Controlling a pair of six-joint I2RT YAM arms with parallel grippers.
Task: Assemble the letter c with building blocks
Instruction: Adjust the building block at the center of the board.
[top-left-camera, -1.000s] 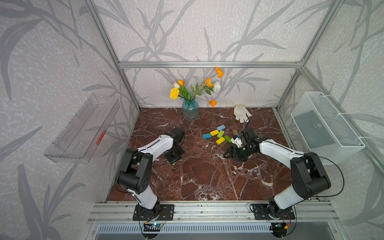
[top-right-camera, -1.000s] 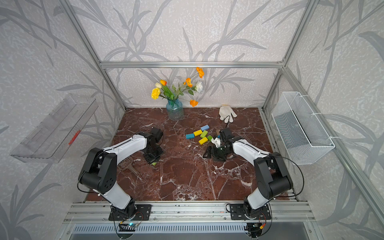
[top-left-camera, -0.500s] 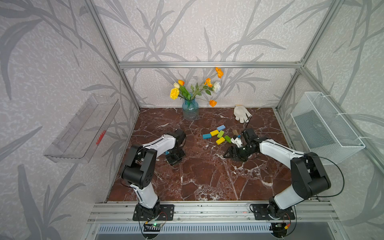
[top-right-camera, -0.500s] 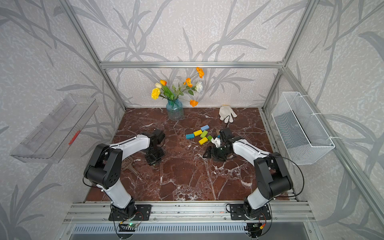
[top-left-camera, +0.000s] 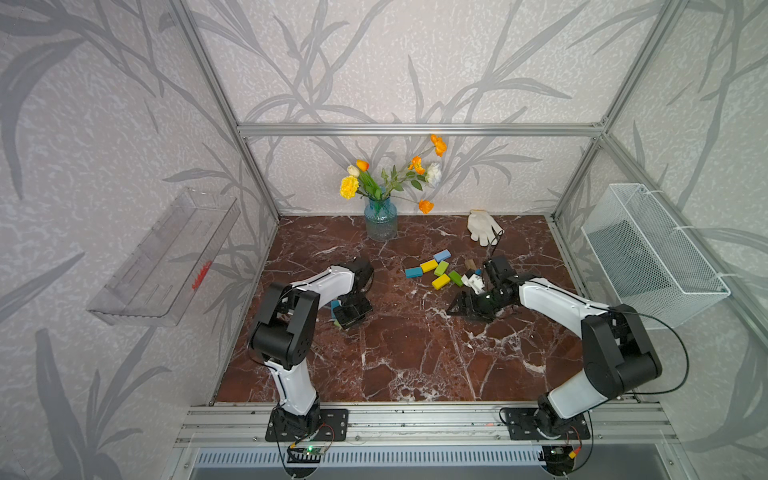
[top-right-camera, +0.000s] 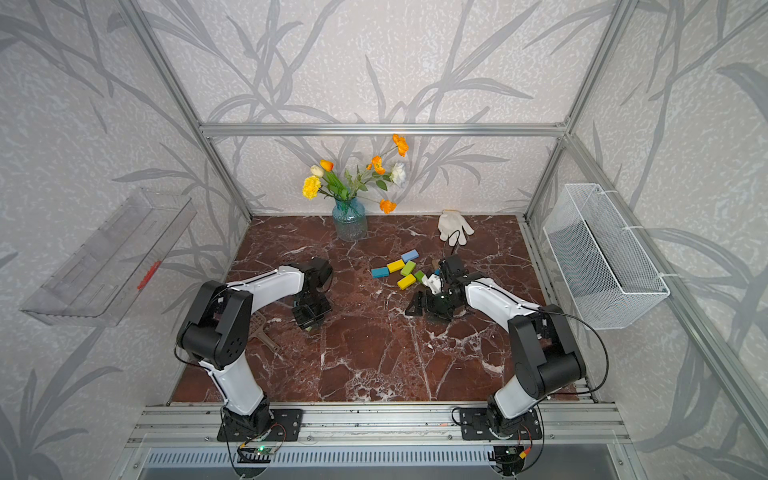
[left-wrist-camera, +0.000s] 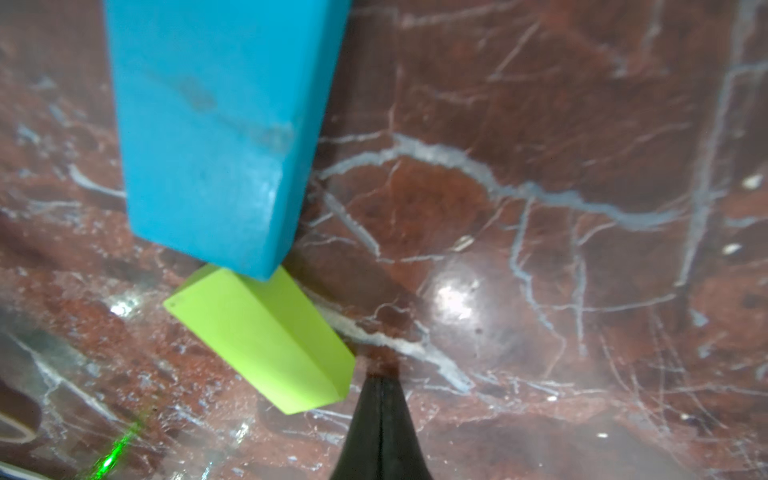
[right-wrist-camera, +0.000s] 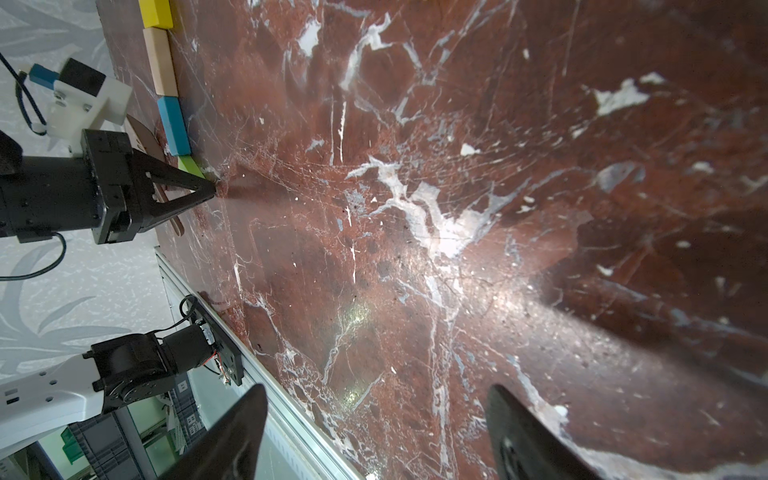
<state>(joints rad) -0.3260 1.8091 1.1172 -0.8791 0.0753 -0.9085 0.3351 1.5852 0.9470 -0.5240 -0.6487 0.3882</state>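
Note:
A row of building blocks lies near the floor's left edge: yellow (right-wrist-camera: 156, 12), tan (right-wrist-camera: 162, 62), teal (right-wrist-camera: 174, 129) and lime green (right-wrist-camera: 191, 164). Whether it forms the letter c I cannot tell. In the left wrist view the teal block (left-wrist-camera: 216, 124) meets the lime green block (left-wrist-camera: 257, 340) corner to corner. My left gripper (left-wrist-camera: 380, 386) is shut and empty, its tip at the floor beside the lime block. In both top views it (top-left-camera: 353, 313) (top-right-camera: 309, 316) hides most of that row. My right gripper (right-wrist-camera: 374, 415) (top-left-camera: 459, 307) stands open and empty over bare floor. Loose blocks (top-left-camera: 434, 270) lie behind it.
A blue glass vase of flowers (top-left-camera: 380, 220) and a white glove (top-left-camera: 482, 226) sit at the back. A wire basket (top-left-camera: 648, 257) hangs on the right wall, a clear shelf (top-left-camera: 162, 262) on the left. A tan wooden piece (top-right-camera: 264, 334) lies by the left arm.
The left arm's elbow has swung in toward the middle while its shut gripper stayed by the teal and lime blocks. The right arm has not moved.

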